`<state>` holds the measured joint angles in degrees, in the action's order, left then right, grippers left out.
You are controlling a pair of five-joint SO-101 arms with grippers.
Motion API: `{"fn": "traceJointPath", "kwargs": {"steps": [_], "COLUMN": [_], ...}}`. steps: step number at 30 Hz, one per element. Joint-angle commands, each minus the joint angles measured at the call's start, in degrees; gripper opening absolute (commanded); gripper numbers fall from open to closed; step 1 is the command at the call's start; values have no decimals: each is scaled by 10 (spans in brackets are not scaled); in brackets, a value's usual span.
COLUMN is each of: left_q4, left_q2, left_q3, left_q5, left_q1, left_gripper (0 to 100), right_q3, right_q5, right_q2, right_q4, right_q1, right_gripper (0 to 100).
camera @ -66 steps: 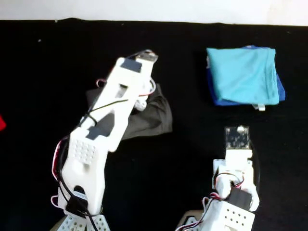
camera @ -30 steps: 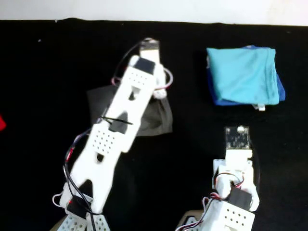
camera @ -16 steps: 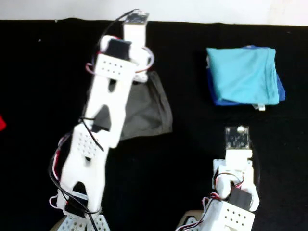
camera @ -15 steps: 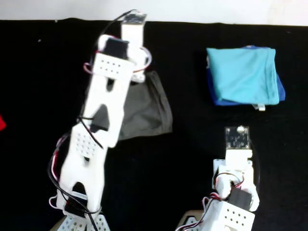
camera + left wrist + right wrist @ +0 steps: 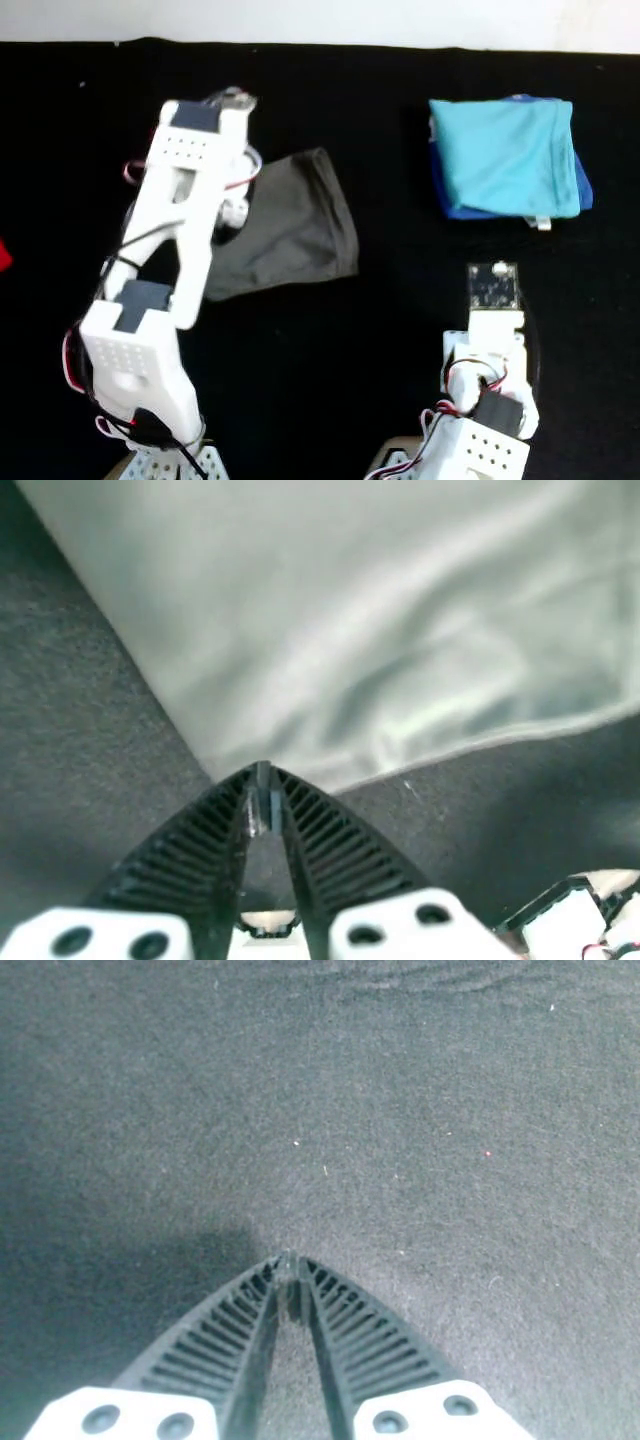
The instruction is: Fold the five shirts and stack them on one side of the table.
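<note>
A dark grey shirt [image 5: 295, 235] lies flat on the black table left of centre. My left gripper [image 5: 238, 205] is at its left side, under the raised left arm. In the left wrist view the gripper [image 5: 262, 780] is shut right at a corner of the grey shirt [image 5: 380, 610], held above its edge. At the back right a folded turquoise shirt [image 5: 505, 155] lies on a folded blue shirt [image 5: 585, 190]. My right gripper [image 5: 290, 1265] is shut over bare black cloth, with the right arm [image 5: 493, 290] folded back near the front edge.
A bit of something red [image 5: 3, 255] shows at the table's left edge. The black tabletop [image 5: 400, 330] lies bare between the grey shirt and the right arm. A white wall runs behind the table's far edge.
The left arm has swung from over the shirt's right part to its left side. The grey shirt now shows more fully. The right arm and the stack have not moved.
</note>
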<state>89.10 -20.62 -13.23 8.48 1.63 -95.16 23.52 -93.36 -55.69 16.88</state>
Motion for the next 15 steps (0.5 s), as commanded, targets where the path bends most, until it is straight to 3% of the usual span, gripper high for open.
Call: {"fn": "traceJointPath", "kwargs": {"steps": [1,5,11,15], "left_q4": [-84,-127,-5,32], "left_q2": [36,44,134,162], "left_q3": [92,118,13,39], "left_q5": [11,14,17,17], "left_q1": [-10,-8,-21,-56], "left_gripper": [10,10,11,11], "right_q3": [-83,-83,-83,-81], "right_q5": [4,4,4,4], "right_q2": [-8,-8,-8,-8], "right_q4": [-1,-1,-1,-1], "right_q1": [5,5,5,5], "right_gripper": [8,8,8,12]}}
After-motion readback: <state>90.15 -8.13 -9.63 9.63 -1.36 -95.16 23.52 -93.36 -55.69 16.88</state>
